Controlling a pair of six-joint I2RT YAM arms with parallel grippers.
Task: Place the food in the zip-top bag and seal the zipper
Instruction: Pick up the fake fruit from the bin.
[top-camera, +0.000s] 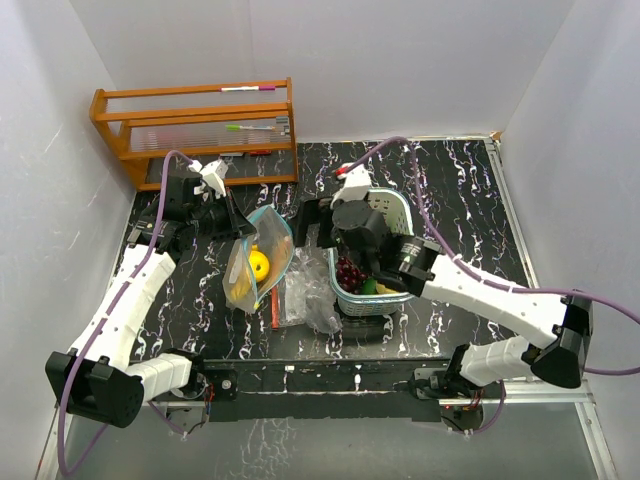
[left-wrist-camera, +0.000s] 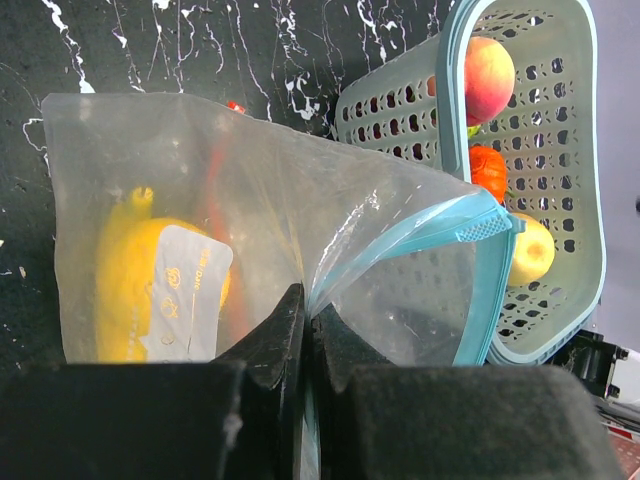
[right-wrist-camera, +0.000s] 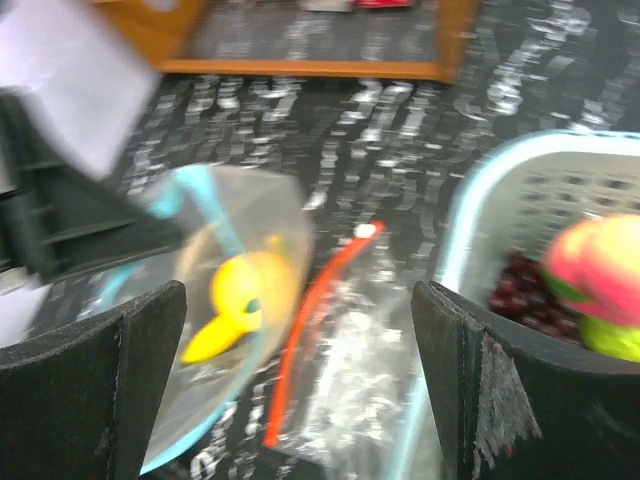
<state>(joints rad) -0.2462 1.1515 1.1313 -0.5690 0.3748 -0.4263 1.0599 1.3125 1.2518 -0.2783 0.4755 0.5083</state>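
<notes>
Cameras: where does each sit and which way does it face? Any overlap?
Top external: above and behind the bases, looking down on the table; both arms show whole.
Left wrist: behind the left gripper, shut on the zip-top bag; looks through it toward the basket.
Right wrist: above the table, facing the wooden rack; the open right gripper frames it.
Shared: all three show bag, yellow fruit and basket.

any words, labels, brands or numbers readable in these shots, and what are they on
No text can be read in any view.
White label panel on the clear plastic zip-top bag with a blue zipper: faint printed marks, too pale and blurred to read.
Pale teal slotted plastic basket and orange wooden rack: no writing visible.
</notes>
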